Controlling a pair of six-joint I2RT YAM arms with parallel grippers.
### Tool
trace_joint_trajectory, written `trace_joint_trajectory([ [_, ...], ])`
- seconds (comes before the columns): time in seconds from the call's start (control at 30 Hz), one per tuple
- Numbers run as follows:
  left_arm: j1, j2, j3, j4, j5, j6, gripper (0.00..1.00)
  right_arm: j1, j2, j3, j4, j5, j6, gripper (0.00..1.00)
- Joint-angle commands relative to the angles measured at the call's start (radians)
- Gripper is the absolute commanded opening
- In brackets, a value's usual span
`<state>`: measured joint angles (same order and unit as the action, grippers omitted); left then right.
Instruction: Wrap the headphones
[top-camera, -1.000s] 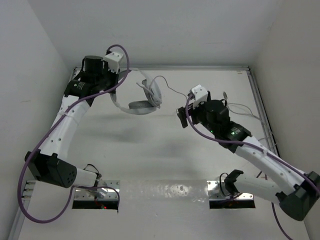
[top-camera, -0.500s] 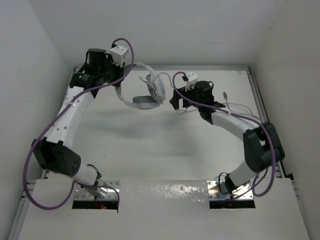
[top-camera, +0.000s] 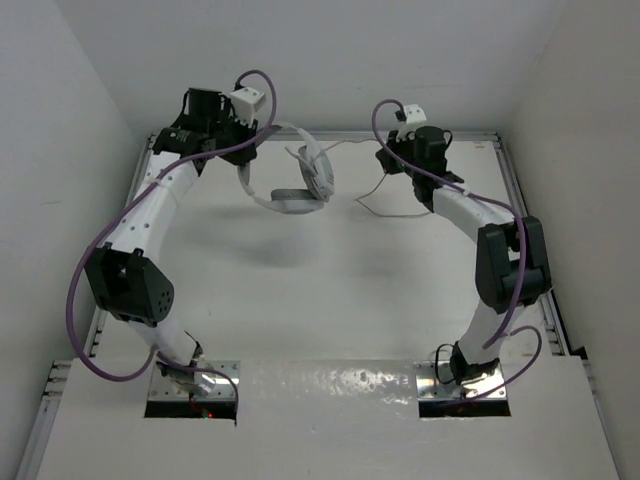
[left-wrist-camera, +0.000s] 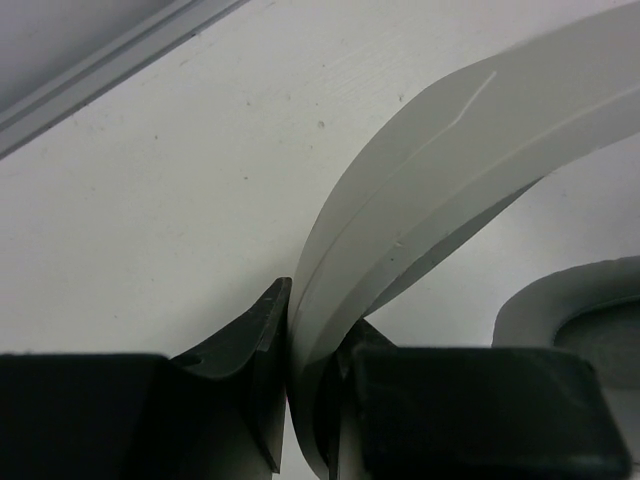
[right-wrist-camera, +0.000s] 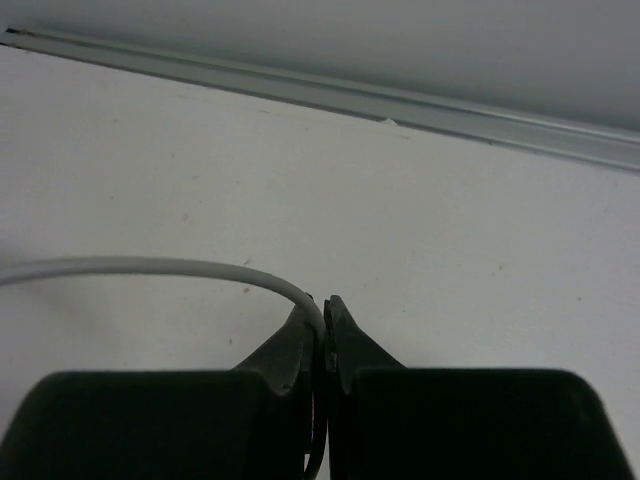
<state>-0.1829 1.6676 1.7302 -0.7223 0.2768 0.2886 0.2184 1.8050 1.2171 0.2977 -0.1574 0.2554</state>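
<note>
The white headphones (top-camera: 292, 190) hang above the table at the back left, both padded ear cups (top-camera: 320, 172) turned right. My left gripper (top-camera: 240, 152) is shut on the curved headband (left-wrist-camera: 420, 180). In the left wrist view the band is pinched between the two black fingers (left-wrist-camera: 255, 350), and one ear cup (left-wrist-camera: 570, 310) shows at the lower right. My right gripper (top-camera: 386, 160) is near the back rail and is shut on the thin pale cable (right-wrist-camera: 150, 266), which bends into the closed jaws. Beyond that grip a loose stretch of cable (top-camera: 372, 207) trails onto the table.
A metal rail (top-camera: 470, 136) runs along the table's back edge, close behind the right gripper; the right wrist view shows the rail (right-wrist-camera: 420, 108) too. White walls close in the left, back and right sides. Both arm bases (top-camera: 190, 385) sit at the near edge.
My right gripper has swung back from mid-table to the rail and has shut on the cable. The left arm has carried the headphones slightly back and to the right.
</note>
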Motion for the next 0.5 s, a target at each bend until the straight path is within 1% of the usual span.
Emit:
trace_joint_trajectory([
  [0.0,-0.006,-0.037,0.069,0.028,0.035,0.035,0.00,0.018,-0.082,0.062,0.023,-0.088,-0.065,0.00],
  [0.07,-0.039,-0.029,0.065,-0.005,-0.008,0.072,0.00,0.022,-0.099,0.091,0.014,-0.135,-0.100,0.00],
  [0.1,-0.050,-0.023,0.065,-0.023,-0.051,0.101,0.00,0.027,-0.105,0.146,0.002,-0.145,-0.114,0.00],
  [0.13,-0.059,-0.010,0.063,-0.055,-0.062,0.106,0.00,0.041,-0.110,0.183,-0.015,-0.148,-0.142,0.00],
  [0.2,-0.067,-0.002,0.057,-0.074,-0.035,0.100,0.00,0.058,-0.101,0.284,-0.055,-0.160,-0.171,0.00],
  [0.27,-0.091,-0.015,0.045,-0.071,-0.016,0.101,0.00,0.088,-0.067,0.343,-0.077,-0.162,-0.193,0.00],
  [0.4,-0.119,-0.055,0.022,-0.026,0.015,0.115,0.00,0.090,0.029,0.476,-0.072,-0.153,-0.108,0.00],
  [0.47,-0.119,-0.068,0.029,-0.017,0.019,0.106,0.00,0.088,0.108,0.536,-0.133,-0.110,-0.105,0.00],
])
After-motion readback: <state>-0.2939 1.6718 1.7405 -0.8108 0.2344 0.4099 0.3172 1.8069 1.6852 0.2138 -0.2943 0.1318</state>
